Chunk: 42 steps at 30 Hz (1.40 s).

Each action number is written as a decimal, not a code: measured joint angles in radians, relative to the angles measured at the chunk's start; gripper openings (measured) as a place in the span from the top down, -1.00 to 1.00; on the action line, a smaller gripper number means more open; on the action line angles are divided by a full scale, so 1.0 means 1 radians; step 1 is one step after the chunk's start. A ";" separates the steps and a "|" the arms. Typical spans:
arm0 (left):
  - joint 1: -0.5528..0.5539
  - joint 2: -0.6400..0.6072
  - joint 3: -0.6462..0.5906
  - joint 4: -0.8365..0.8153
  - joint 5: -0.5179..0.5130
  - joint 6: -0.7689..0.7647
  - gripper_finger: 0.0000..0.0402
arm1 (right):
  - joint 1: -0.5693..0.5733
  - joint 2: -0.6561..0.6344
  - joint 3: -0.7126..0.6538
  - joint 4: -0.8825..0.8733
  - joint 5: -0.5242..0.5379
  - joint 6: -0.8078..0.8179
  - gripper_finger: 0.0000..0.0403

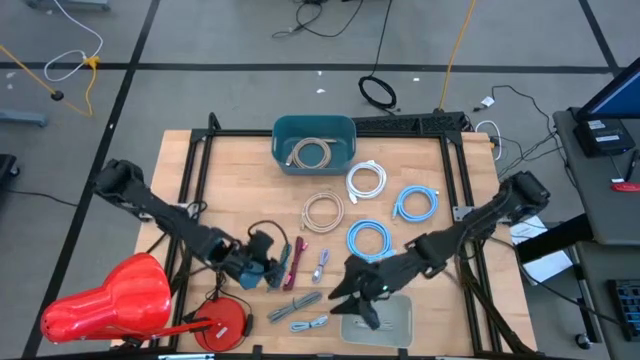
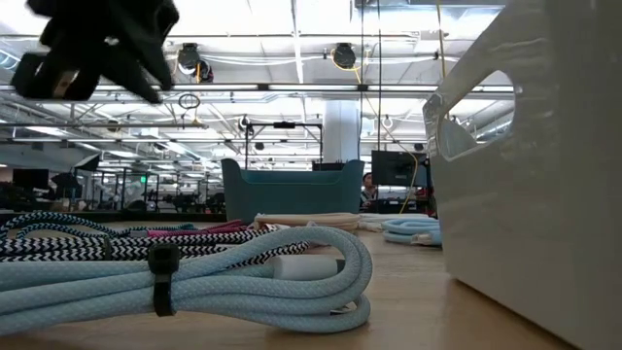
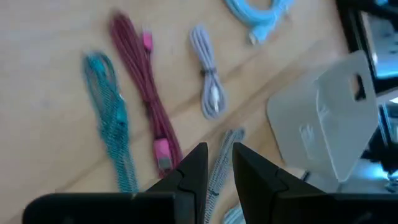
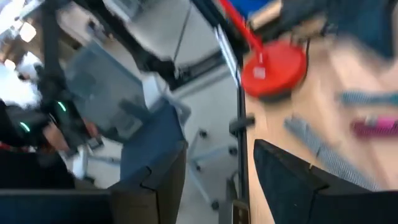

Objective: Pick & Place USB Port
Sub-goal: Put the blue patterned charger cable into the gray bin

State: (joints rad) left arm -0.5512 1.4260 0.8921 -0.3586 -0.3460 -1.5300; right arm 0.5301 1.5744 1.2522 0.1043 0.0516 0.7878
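Several small bundled USB cables lie near the table's near edge: a maroon one [image 1: 291,266] [image 3: 146,93], a teal one [image 3: 109,106], a grey one [image 1: 321,264] [image 3: 208,78], a striped one [image 1: 295,305] [image 3: 224,158] and a pale blue one [image 1: 312,323] [image 2: 243,282]. A white bin [image 1: 388,318] [image 3: 329,124] stands at the near edge. My left gripper [image 1: 276,263] [image 3: 221,155] hovers over the maroon and striped cables with a narrow gap and holds nothing. My right gripper [image 1: 342,293] [image 4: 217,168] is open and empty beside the white bin's left side.
A teal bin [image 1: 314,138] [image 2: 287,190] holding a coiled cable stands at the far edge. Larger white, beige and light blue coils [image 1: 368,240] lie mid-table. A red shade [image 1: 110,300] and red disc base [image 1: 226,324] [image 4: 273,68] sit at the near left corner.
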 joint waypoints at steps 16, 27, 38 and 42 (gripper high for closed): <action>0.058 0.378 0.395 -0.517 0.259 0.351 0.06 | 0.022 -0.162 0.000 -0.034 0.184 -0.091 0.10; 0.097 0.488 0.411 -0.607 0.241 0.323 -0.03 | 0.056 -0.148 0.000 -0.067 0.191 -0.050 0.10; 0.108 0.486 0.322 -0.554 0.334 0.345 0.83 | 0.080 -0.148 0.000 -0.064 0.241 -0.041 0.10; 0.109 0.484 0.315 -0.536 0.354 0.339 0.93 | 0.081 -0.148 0.000 -0.064 0.240 -0.040 0.10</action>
State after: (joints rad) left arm -0.4427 1.9099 1.2068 -0.8950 0.0083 -1.1909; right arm 0.6109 1.4265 1.2518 0.0402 0.2916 0.7475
